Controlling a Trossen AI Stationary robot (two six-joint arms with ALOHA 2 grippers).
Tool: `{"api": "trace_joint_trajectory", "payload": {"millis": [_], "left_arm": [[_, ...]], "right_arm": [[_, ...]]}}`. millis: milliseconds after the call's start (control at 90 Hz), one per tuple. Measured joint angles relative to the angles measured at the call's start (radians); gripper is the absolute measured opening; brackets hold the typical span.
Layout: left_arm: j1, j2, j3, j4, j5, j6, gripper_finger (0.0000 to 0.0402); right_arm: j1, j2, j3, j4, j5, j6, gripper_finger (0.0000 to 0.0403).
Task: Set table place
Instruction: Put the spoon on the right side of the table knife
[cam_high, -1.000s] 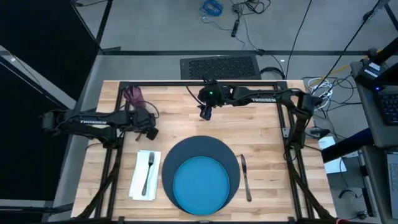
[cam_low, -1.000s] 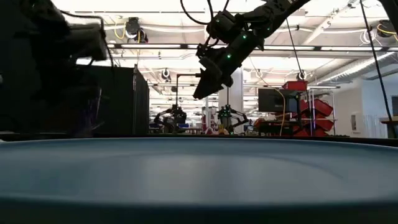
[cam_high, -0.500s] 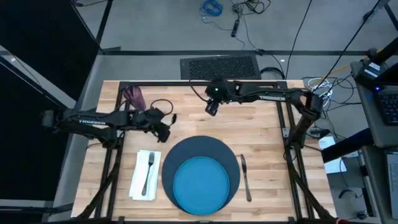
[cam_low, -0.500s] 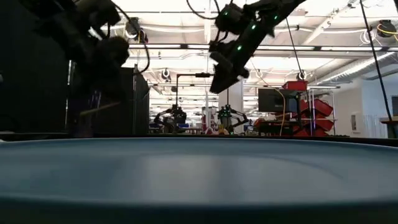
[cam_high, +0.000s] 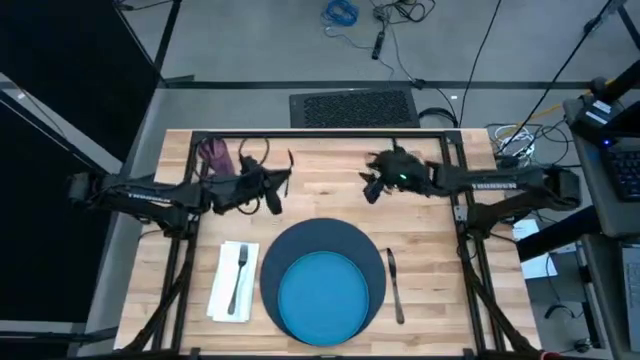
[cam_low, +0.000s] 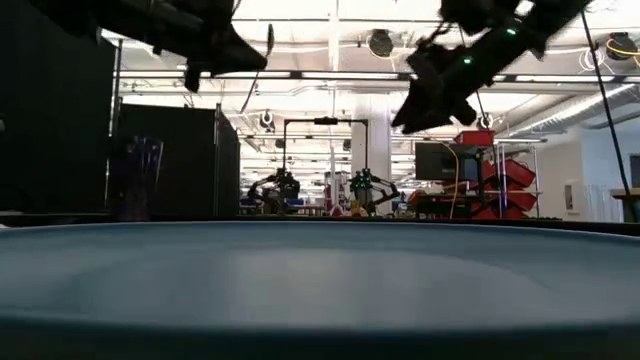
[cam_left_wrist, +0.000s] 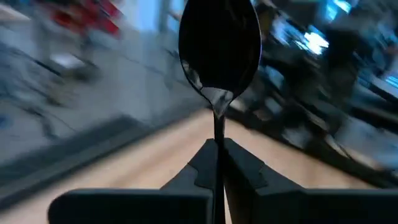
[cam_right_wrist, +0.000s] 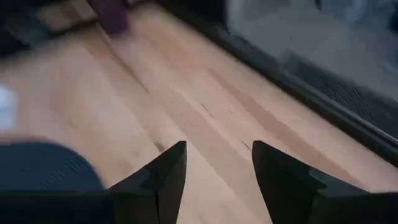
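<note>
My left gripper (cam_high: 272, 186) hangs above the table (cam_high: 420, 230), just left of its middle, shut on a metal spoon (cam_left_wrist: 218, 43) that juts out past the fingertips (cam_low: 268, 42). My right gripper (cam_high: 368, 189) hovers open over the table's middle, right of the left one, holding nothing (cam_right_wrist: 216, 168). Near the front edge lies the dark blue mat (cam_high: 300, 240) with the bright blue plate (cam_high: 322, 295) on it. The white napkin (cam_high: 226, 290) with the fork (cam_high: 240, 275) lies left of the mat, the knife (cam_high: 394, 285) right of it. A purple cup (cam_high: 213, 155) stands far left. My left gripper pinches the spoon's thin handle (cam_left_wrist: 217, 134) between its two fingers. The fingers lie along the handle, and the bowl (cam_left_wrist: 218, 43) points away beyond their tips. The spoon is lifted clear of the table.
A black frame bar (cam_high: 320, 134) runs along the table's far edge. Bare wood lies between the mat and the far edge, and right of the knife. In the low view the plate's rim (cam_low: 320, 290) fills the foreground.
My left gripper has risen and gone toward the table's right and far edges, away from the napkin, carrying the spoon up. My right gripper has also risen and drawn back toward the table's right edge.
</note>
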Motion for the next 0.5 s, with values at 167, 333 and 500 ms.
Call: {"api": "trace_joint_trajectory", "payload": {"millis": [167, 333, 500], "left_arm": [[-0.021, 0.145, 0.001, 0.237, -0.119, 0.029, 0.0], [-0.027, 0.339, 0.001, 0.49, -0.158, 0.057, 0.0], [-0.027, 0.46, 0.009, 0.707, -0.129, 0.092, 0.0]], "right_arm": [[0.094, 0.032, -0.108, 0.344, -0.057, -0.08, 0.0169], [0.187, 0.1, -0.101, 0.557, 0.115, -0.214, 0.0169], [0.215, 0.153, -0.071, 0.611, 0.274, -0.225, 0.0169]]}}
